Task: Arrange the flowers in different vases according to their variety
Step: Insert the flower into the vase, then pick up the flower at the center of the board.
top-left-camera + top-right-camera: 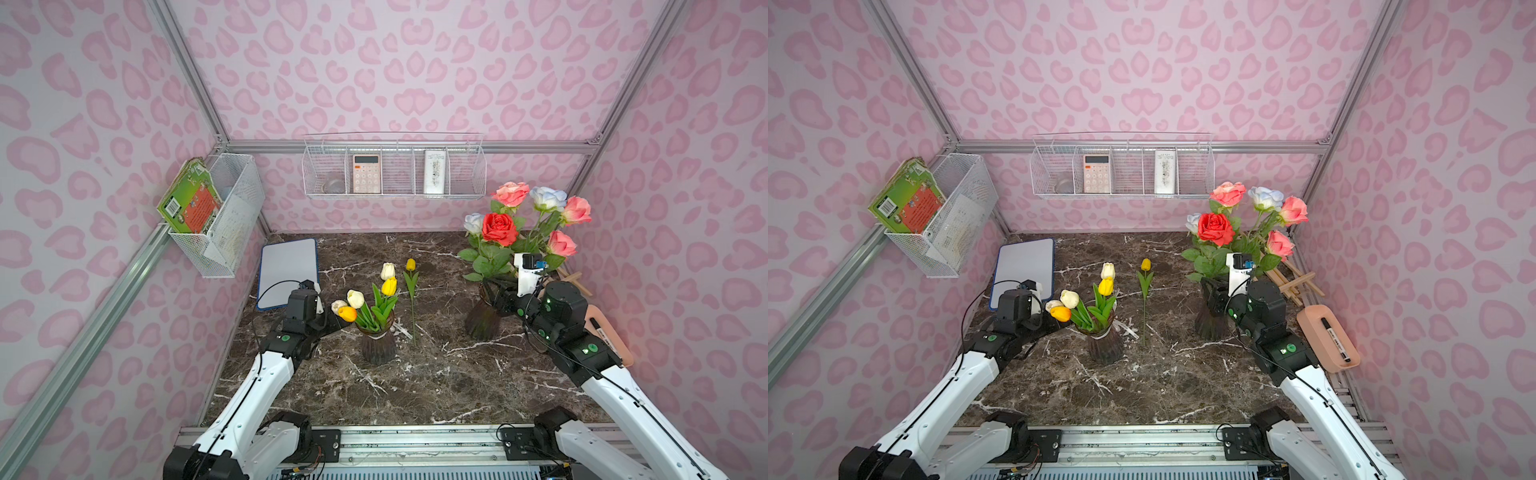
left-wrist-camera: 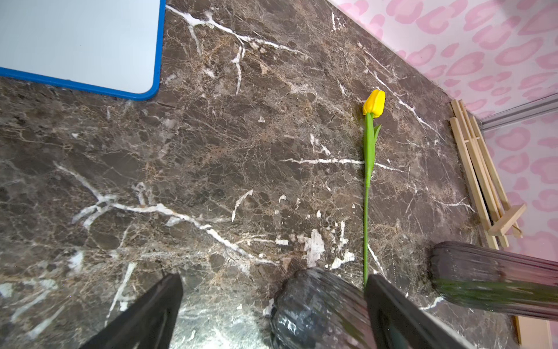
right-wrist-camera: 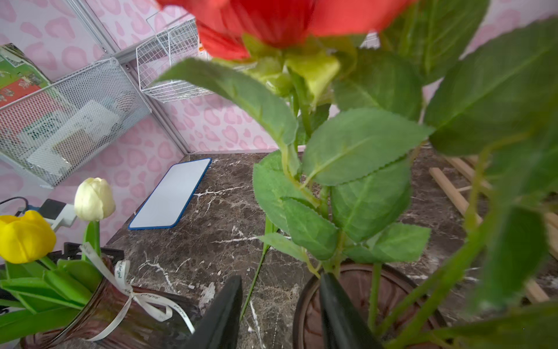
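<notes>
The right gripper [image 3: 280, 276] has its jaws partly apart and nothing between them. Through the gap I see the marble table [image 3: 211, 235], the thin stem of the loose yellow tulip [image 3: 256, 272] and the rim of the rose vase. One of its fingers is just at the rim of the rose vase [image 1: 482, 322], under the leaves of the red rose [image 1: 498, 227]. I judge that no grip is needed there, because the roses have their stems inside the vase and lean on its rim, so they stand upright without help.

The left gripper [image 2: 273, 276] is wide open and also holds nothing. It hangs low, just beside the tulip vase [image 1: 378, 345], on the side away from the rose vase. This vase carries the white, yellow and orange tulips [image 1: 388, 286]. Its wide mouth lets their stems lean apart, and so the heads spread outward.

The loose yellow tulip lies flat on the table between the two vases. Its head points to the back wall and its stem end is near the tulip vase. As far as I can tell, it touches neither vase.

To my judgement the sorting is almost done, since only this tulip is not yet in a vase. The left gripper is across the tulip vase from its stem end but already wide, so it seems suited to take it. The stem is thin and lies on hard stone, so the jaws must close very low. Adding it to the vase may also push the other tulips aside.
</notes>
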### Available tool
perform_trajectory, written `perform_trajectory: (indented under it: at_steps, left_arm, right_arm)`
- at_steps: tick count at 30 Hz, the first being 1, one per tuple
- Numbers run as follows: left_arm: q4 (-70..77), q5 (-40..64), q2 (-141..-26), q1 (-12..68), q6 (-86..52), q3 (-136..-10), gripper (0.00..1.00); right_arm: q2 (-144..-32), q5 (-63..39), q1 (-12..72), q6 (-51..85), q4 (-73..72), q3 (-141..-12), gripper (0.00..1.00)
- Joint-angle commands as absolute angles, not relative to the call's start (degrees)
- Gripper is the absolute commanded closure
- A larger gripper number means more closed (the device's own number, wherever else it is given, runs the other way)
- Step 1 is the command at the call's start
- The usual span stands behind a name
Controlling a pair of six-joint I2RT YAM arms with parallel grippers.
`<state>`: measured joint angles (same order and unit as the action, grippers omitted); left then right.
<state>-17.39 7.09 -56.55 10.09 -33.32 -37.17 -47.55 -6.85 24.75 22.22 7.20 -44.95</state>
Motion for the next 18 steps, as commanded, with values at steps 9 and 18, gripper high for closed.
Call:
perform_trajectory:
  at_steps: [9, 18]
  left_arm:
    - [-11.64, 2.99, -60.24, 10.21, -32.76, -34.51, 0.01]
    - [-12.60, 5.12, -69.91, 9.17, -33.66, -37.51, 0.01]
  right_arm:
    - [-59.82, 0.14, 44.75, 20.30, 12.44, -54.53, 0.49]
    - [-81.45, 7.47, 48.39, 24.73, 24.68, -70.10, 0.46]
